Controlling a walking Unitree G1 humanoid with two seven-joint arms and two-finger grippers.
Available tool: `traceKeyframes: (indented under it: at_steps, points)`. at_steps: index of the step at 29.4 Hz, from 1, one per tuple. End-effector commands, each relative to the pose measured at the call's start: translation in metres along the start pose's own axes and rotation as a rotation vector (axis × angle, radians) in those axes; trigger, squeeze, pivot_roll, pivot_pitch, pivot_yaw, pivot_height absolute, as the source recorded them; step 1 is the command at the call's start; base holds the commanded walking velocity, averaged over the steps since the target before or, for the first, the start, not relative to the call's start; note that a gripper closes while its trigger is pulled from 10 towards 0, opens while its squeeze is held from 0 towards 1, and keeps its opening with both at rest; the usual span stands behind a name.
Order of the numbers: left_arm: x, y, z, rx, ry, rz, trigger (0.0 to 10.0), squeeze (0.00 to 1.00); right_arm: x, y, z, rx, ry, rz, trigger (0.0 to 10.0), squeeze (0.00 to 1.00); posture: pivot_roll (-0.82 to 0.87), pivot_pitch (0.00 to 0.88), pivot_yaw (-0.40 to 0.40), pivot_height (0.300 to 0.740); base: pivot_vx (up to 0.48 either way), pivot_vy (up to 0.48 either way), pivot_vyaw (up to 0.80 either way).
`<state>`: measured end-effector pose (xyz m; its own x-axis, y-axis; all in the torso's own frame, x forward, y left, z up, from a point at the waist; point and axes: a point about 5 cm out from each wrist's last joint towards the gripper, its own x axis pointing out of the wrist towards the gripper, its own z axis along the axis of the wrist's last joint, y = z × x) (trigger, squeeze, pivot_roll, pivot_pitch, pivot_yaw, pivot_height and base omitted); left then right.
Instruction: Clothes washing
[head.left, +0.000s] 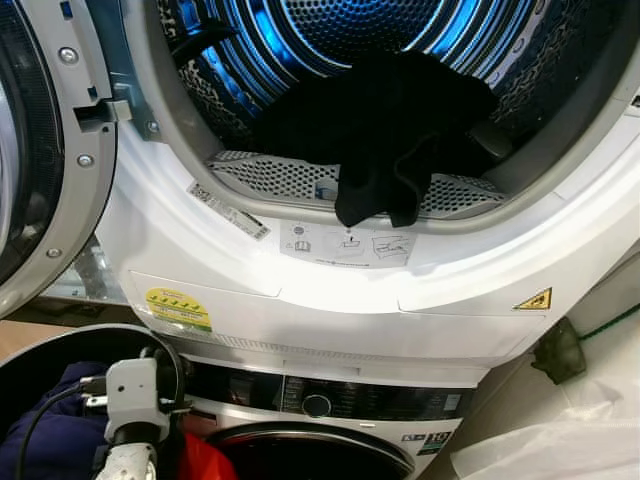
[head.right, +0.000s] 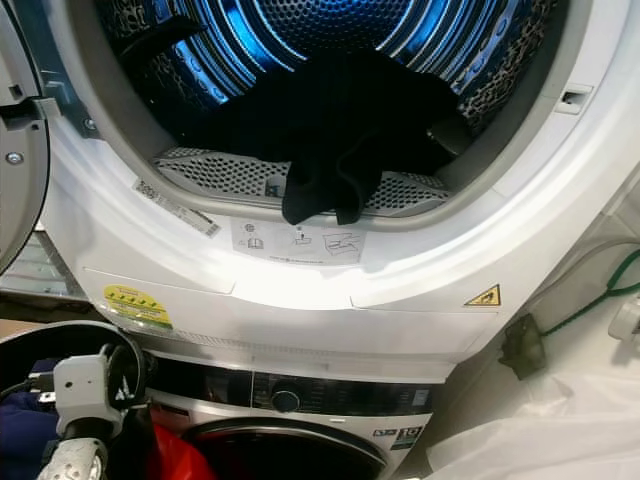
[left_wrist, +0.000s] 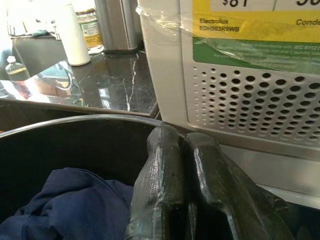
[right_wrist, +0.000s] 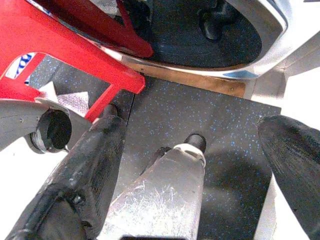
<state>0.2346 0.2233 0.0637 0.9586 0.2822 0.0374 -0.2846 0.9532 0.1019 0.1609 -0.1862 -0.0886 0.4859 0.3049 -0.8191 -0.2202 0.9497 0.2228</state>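
Note:
A black garment (head.left: 385, 130) lies in the blue-lit dryer drum (head.left: 250, 40), one end hanging out over the lint grille (head.left: 270, 175). The dryer door (head.left: 50, 150) stands open at the left. Below left, a black basket (head.left: 60, 340) holds a navy cloth (left_wrist: 75, 205). My left gripper (left_wrist: 182, 137) is shut with nothing in it, low over the basket just above the navy cloth; its wrist (head.left: 130, 400) shows at the bottom left. My right gripper (right_wrist: 190, 122) hangs open above the dark speckled floor (right_wrist: 215, 115).
A washing machine with a control dial (head.left: 317, 404) sits under the dryer. A red stool (right_wrist: 60, 45) stands on the floor by my right arm. White plastic sheeting (head.left: 570, 430) and a green cable (head.right: 590, 300) lie to the right. A black counter (left_wrist: 110, 80) carries bottles.

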Motion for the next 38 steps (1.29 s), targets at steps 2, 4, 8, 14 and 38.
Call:
traceKeyframes:
  at_steps: [2,4,8,14,38]
  points:
    - [0.000,0.000,0.002,-0.014,-0.003,-0.003,10.0,0.00,0.000,0.000,-0.001,0.004,0.006,-0.003,10.0,0.00,0.07,0.000,-0.061,0.740,0.000,0.000,0.00]
    - [-0.003,0.024,-0.008,-0.014,0.093,0.112,10.0,1.00,0.000,0.000,0.001,0.005,0.004,-0.003,10.0,0.00,0.08,0.000,-0.060,0.740,0.000,0.000,0.00]
    - [-0.001,0.067,-0.035,-0.016,0.340,0.248,10.0,1.00,0.000,0.000,0.002,0.005,0.003,0.000,10.0,0.00,0.08,0.000,-0.078,0.740,0.000,0.000,0.00]
    - [0.030,0.092,-0.034,0.046,0.406,0.230,10.0,1.00,-0.002,-0.006,0.006,-0.002,-0.004,-0.007,10.0,0.00,0.06,0.000,-0.092,0.740,0.000,0.000,0.00]
    - [0.087,0.060,-0.009,-0.098,0.365,0.140,10.0,1.00,-0.008,-0.019,0.007,-0.037,0.008,-0.020,10.0,0.00,0.04,0.000,-0.133,0.740,0.000,0.000,0.00]
